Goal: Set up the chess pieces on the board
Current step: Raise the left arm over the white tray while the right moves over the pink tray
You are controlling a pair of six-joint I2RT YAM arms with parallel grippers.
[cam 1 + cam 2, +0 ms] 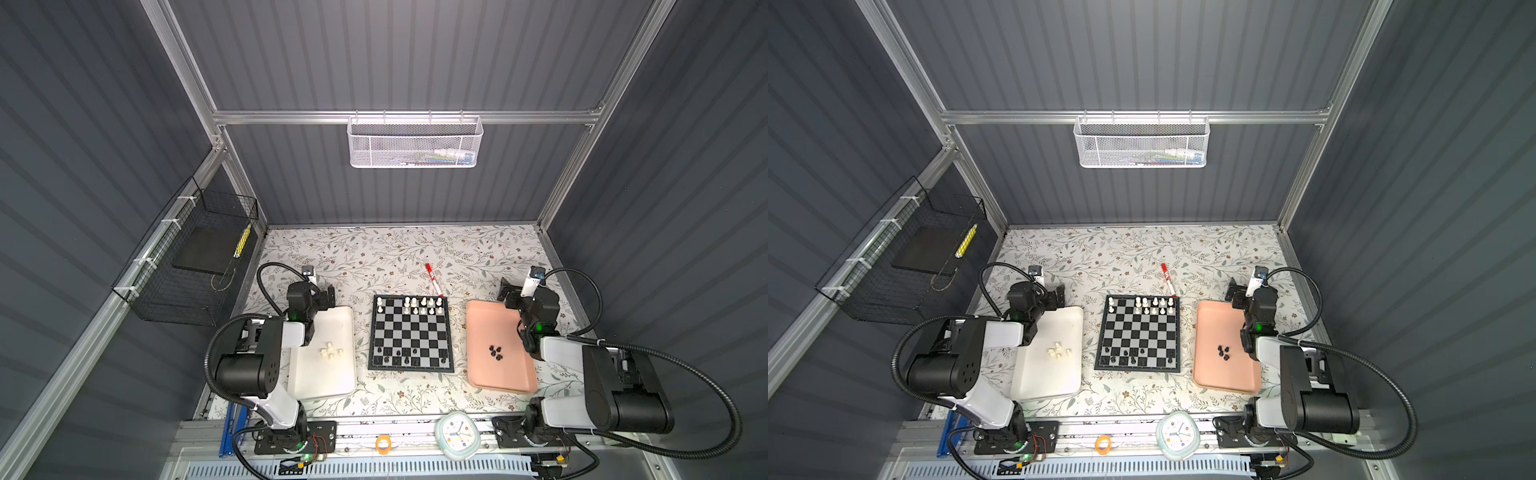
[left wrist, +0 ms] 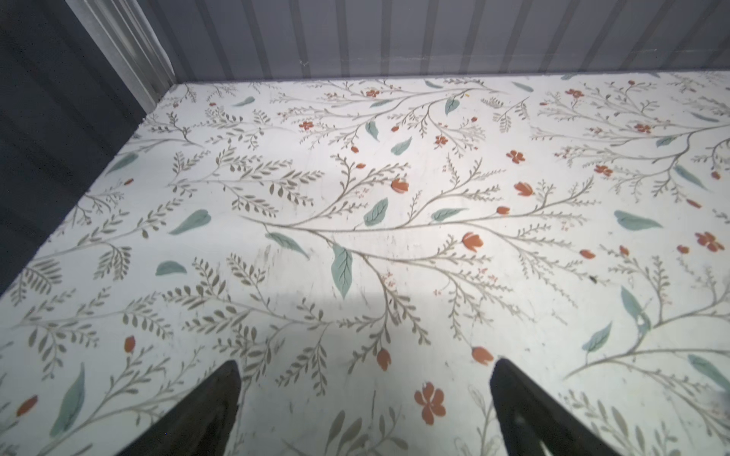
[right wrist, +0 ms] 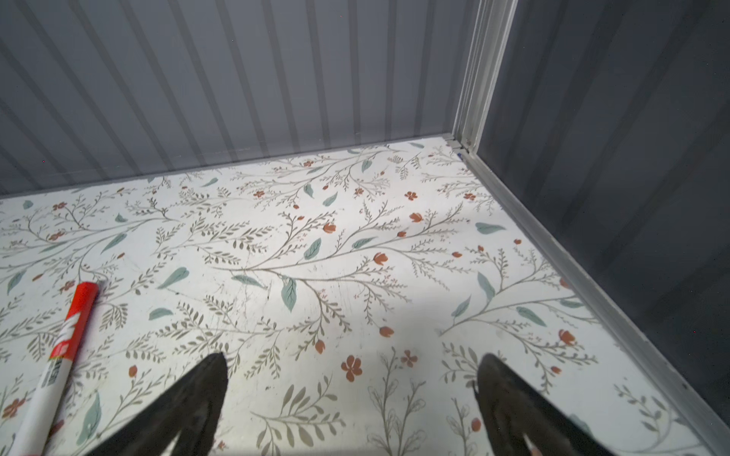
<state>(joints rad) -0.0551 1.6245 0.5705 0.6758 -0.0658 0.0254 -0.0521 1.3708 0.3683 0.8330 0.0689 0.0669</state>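
We are looking down on a half-set board [image 1: 410,332] waiting mid-table.
The board is lying between a white tray [image 1: 332,378] and a pink tray [image 1: 486,324]; white pieces [image 1: 419,305] are crowding its far rows, black pieces [image 1: 409,358] its near rows. We are seeing loose white pieces [image 1: 330,350] sitting on the white tray, loose black pieces [image 1: 496,351] on the pink one, and a red marker [image 1: 433,279] lying just behind the board. The left gripper [image 2: 365,365] and right gripper [image 3: 353,357] are both hanging with jaws apart, gripping nothing, over floral table [image 2: 395,197] near the trays' far ends.
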